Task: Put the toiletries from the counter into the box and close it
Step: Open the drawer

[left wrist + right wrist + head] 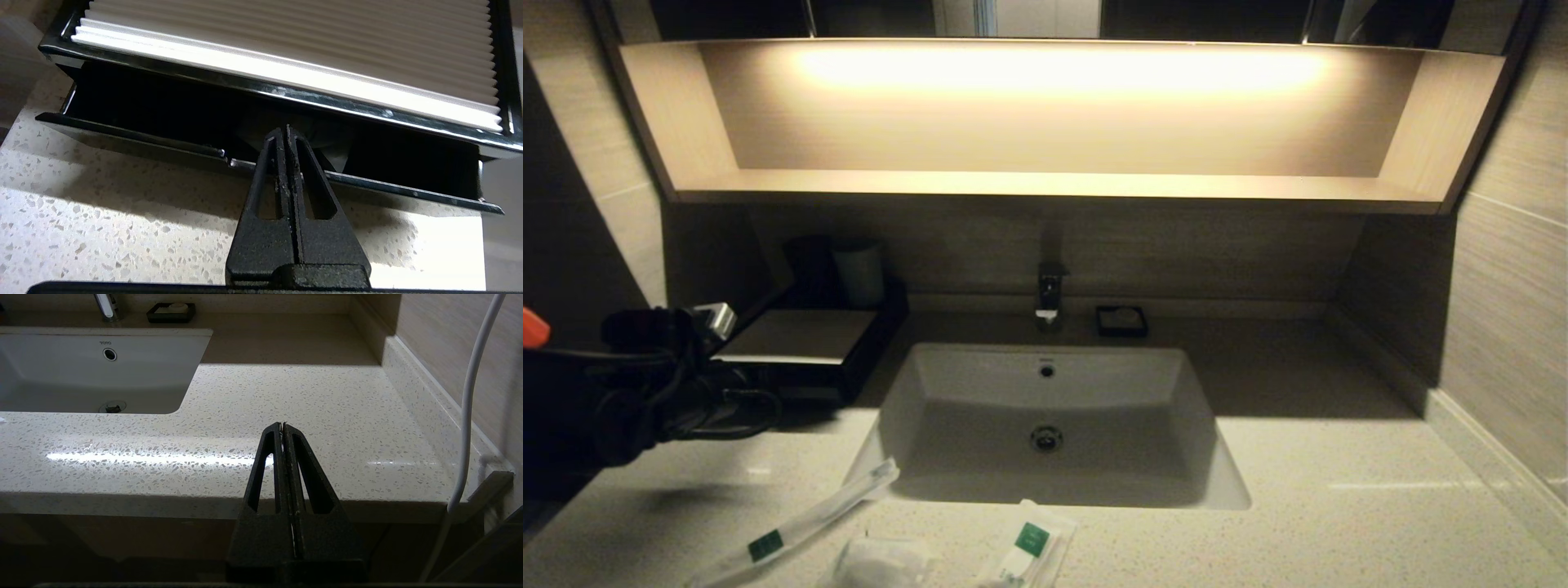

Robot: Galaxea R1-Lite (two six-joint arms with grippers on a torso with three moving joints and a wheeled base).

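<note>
Now the left hand (pixel 284 132), pinched shut, holds nothing at the box's (pixel 805 336) open drawer tray (pixel 163 143); its mouth faces the counter's front.

Left gripper (pixel 284 134) fingers pressed together, tips at the lip of the drawer tray (pixel 135 139); the box (pixel 800 339) top overhangs the slot, leaving a low dark gap. Cups (pixel 858 269) crowd behind the box. Three packets (pixel 800 523) lie along the counter (pixel 1339 490) front edge, left of centre. Sink (pixel 1045 408) takes the middle. Right of the sink: broad bare slab up to the wall.
</note>
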